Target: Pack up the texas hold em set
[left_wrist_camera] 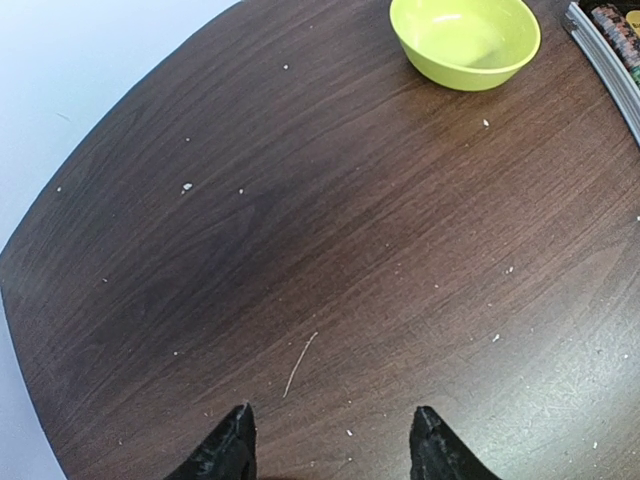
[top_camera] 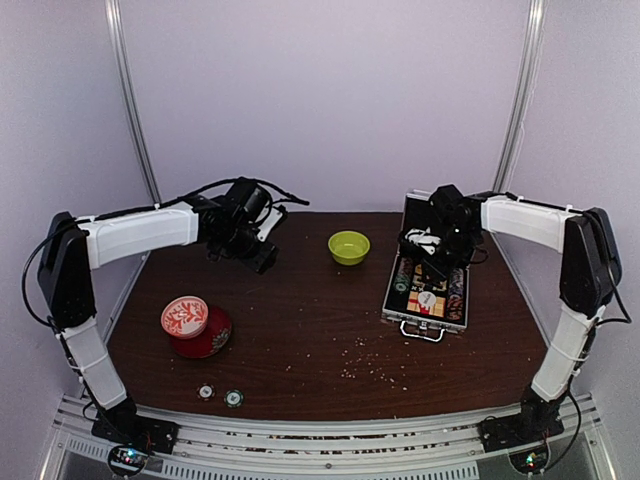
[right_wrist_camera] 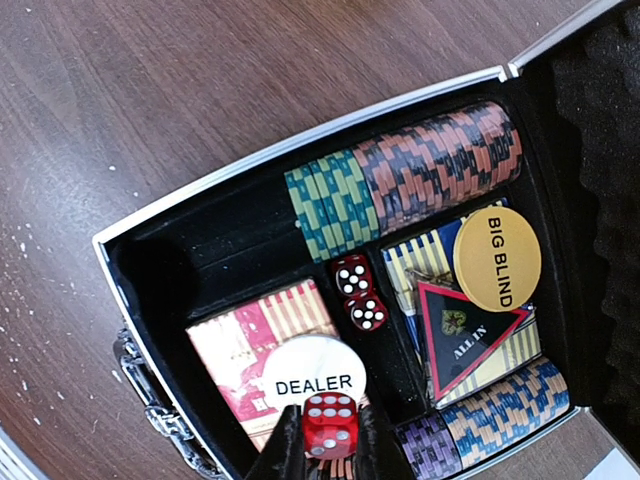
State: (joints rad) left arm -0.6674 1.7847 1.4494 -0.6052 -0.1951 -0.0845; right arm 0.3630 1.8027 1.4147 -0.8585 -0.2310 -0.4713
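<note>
Status: mostly packed, not finished.

- Front-left: red-and-white tin (top_camera: pixel 184 317) sitting on a red dish (top_camera: pixel 213 342). Not part of the set, so ignore.
- Near the front edge: pale chip (top_camera: pixel 206 392) and greenish chip (top_camera: pixel 233 398), flat discs on the table, well apart from the case. By my read, these are the leftovers.
- Left gripper (left_wrist_camera: pixel 330 445): fingers apart with nothing between them, over bare tabletop (left_wrist_camera: pixel 250 230). That's dark matte wood grain, speckled with pale crumbs.
- Mid-back: lime-green bowl (top_camera: pixel 348 246), smooth and glossy, looks empty.
- Right: silver case (right_wrist_camera: pixel 300 155), lid up. Metal rim, black soft lining, egg-crate lid foam (right_wrist_camera: pixel 600 150).
- Inside the case:
  - ribbed upper chip row (right_wrist_camera: pixel 400 180) in green and orange-black, with a bare slot to its left
  - red striped deck (right_wrist_camera: pixel 235 345) with the white DEALER button (right_wrist_camera: pixel 313 372) on it
  - two small dice (right_wrist_camera: pixel 360 295) in the centre slot
  - blue striped deck (right_wrist_camera: pixel 425 255) under the yellow BIG BLIND button (right_wrist_camera: pixel 497 258) and the triangular ALL IN marker (right_wrist_camera: pixel 460 335)
  - purple and blue lower chip row (right_wrist_camera: pixel 490 410)
- Right gripper (right_wrist_camera: pixel 330 455): clamped on a red die (right_wrist_camera: pixel 330 422), over the case at the DEALER button's edge. Can't tell if the two are touching.

Left to do, my estimate: drop the die in, fetch the two chips, close and latch the lid.
</note>
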